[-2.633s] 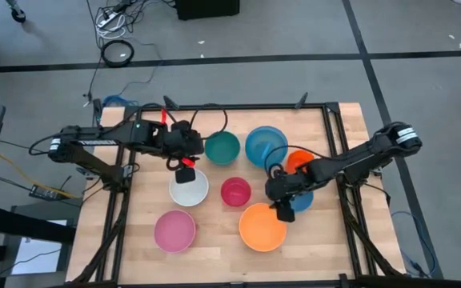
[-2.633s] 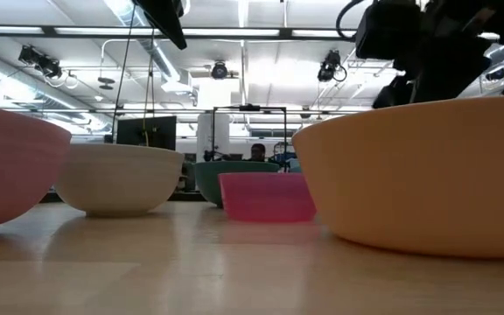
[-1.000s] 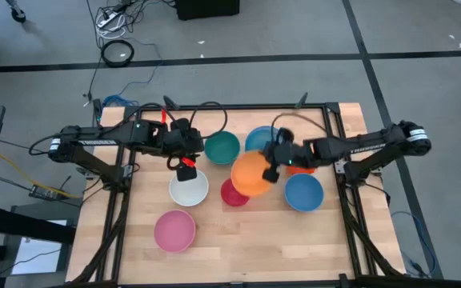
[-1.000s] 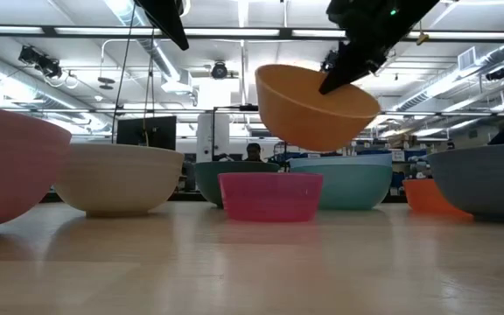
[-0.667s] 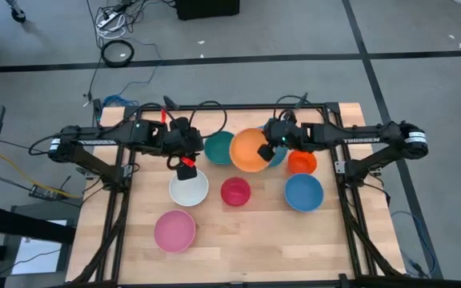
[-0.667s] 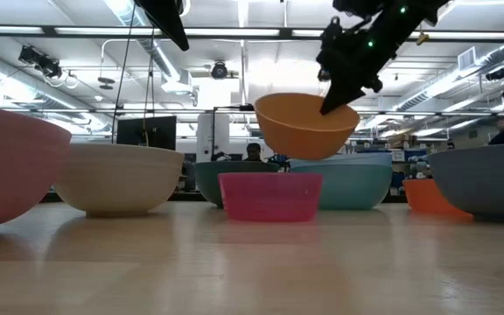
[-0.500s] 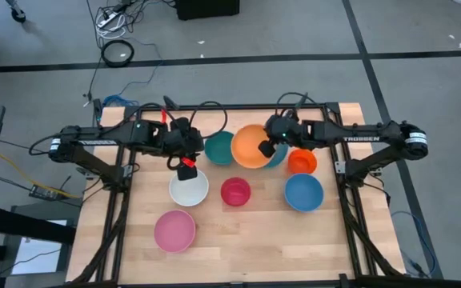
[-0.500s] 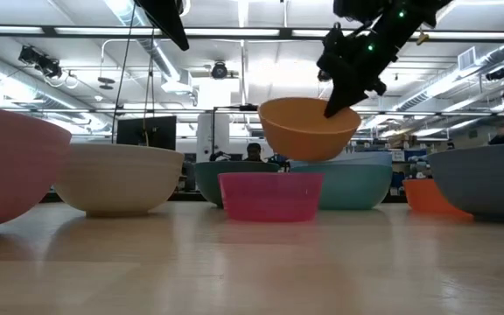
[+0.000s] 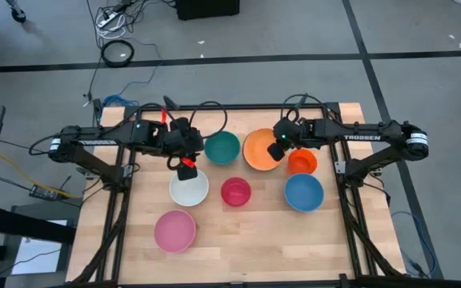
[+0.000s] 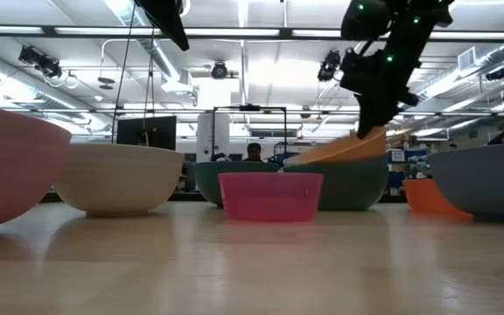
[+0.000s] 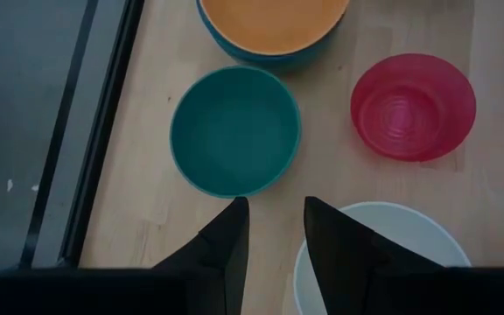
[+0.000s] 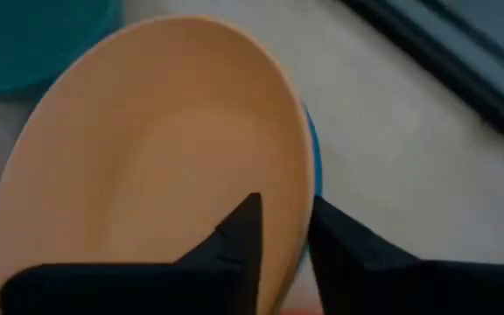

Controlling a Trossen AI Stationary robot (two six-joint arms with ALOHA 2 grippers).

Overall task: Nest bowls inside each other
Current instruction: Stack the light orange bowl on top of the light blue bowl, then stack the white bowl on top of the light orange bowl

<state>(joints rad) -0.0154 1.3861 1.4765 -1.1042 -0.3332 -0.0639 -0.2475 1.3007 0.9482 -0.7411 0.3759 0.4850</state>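
Observation:
A large orange bowl (image 9: 261, 149) lies tilted inside a light blue bowl (image 12: 313, 166) at the table's far middle, with its right edge raised (image 10: 370, 138). My right gripper (image 12: 283, 223) stands open over that edge, one finger inside the bowl and one outside. My left gripper (image 11: 274, 223) hangs open and empty above the gap between the teal bowl (image 11: 234, 131) and the white bowl (image 9: 189, 188). A red bowl (image 9: 235, 192), a pink bowl (image 9: 174, 230), a blue bowl (image 9: 303, 192) and a small orange bowl (image 9: 301, 163) rest on the table. My right gripper straddles the orange bowl's rim (image 12: 303, 197) at its right side, coming slanting down from the right. A strip of the inner wall shows between the inner finger (image 12: 243, 223) and the rim. Whether the outer finger touches the bowl, I cannot tell.
The wooden table (image 9: 238, 240) has a black frame rail along its edges (image 9: 330, 136). Open wood lies along the near edge, between the pink bowl and the blue bowl. Cables and floor lie beyond the far edge.
My right gripper has carried the large orange bowl from above the red bowl toward the far edge and down, rolling its wrist. The bowl, lifted clear a second ago, now lies tilted in the light blue bowl.

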